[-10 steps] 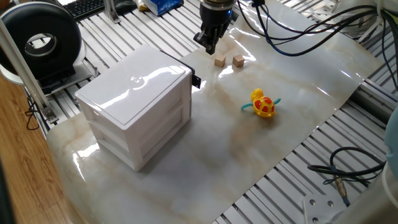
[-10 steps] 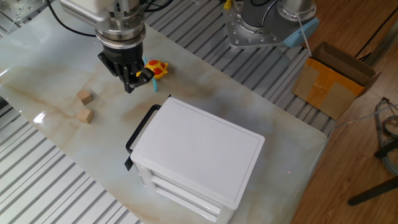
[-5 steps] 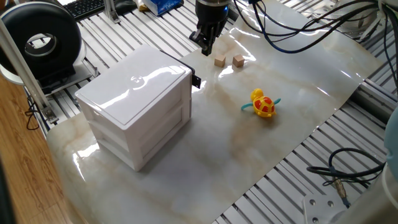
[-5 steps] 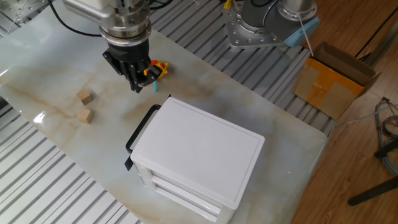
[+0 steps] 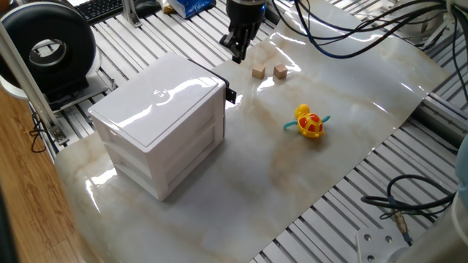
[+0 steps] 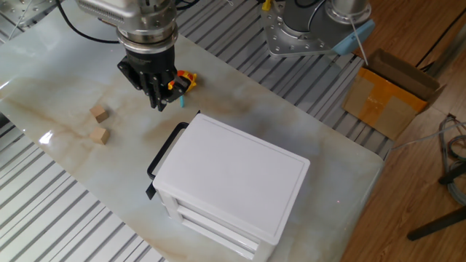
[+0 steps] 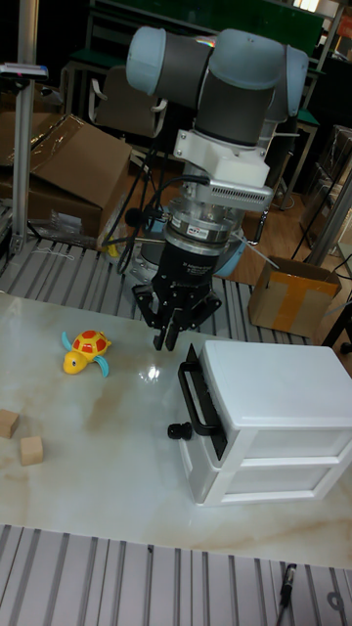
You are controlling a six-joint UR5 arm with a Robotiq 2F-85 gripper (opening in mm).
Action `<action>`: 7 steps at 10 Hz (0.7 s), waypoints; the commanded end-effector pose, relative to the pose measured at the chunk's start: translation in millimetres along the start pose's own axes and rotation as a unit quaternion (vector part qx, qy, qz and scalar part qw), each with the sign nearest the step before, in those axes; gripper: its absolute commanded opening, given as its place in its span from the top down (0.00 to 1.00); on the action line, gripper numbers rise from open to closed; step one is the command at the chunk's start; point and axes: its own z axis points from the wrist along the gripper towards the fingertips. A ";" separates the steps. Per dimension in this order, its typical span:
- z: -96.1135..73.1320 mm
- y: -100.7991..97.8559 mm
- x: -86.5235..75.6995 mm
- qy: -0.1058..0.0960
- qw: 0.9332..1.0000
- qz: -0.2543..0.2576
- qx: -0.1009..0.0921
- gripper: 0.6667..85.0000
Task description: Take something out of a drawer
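The white two-tier box stands on the marble tabletop. Its top tier, the drawer (image 5: 184,109) (image 7: 284,440), sits flush with the box, with a black handle (image 6: 163,154) (image 7: 196,399) and a small black knob (image 5: 230,95) on its front. Whatever is inside is hidden. My gripper (image 5: 238,52) (image 6: 158,102) (image 7: 165,341) hangs above the table just in front of that handle. It points down, apart from the handle, and its fingers are slightly apart with nothing between them.
A yellow and red toy turtle (image 5: 309,122) (image 6: 182,80) (image 7: 86,350) lies near the gripper. Two small wooden blocks (image 5: 258,71) (image 6: 98,113) rest farther along the tabletop. Cables and a cardboard box (image 6: 389,91) lie beyond the table's edge.
The gripper has shifted a short way sideways towards the front of the box. The box, turtle and blocks have stayed put.
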 end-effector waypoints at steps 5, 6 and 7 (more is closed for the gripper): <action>7.3 6.9 -23.1 -0.004 1.000 -0.022 -0.006 0.70; 7.1 13.2 -19.9 0.001 0.999 -0.030 -0.018 0.70; 7.1 12.9 -20.9 -0.001 0.998 -0.054 -0.017 0.68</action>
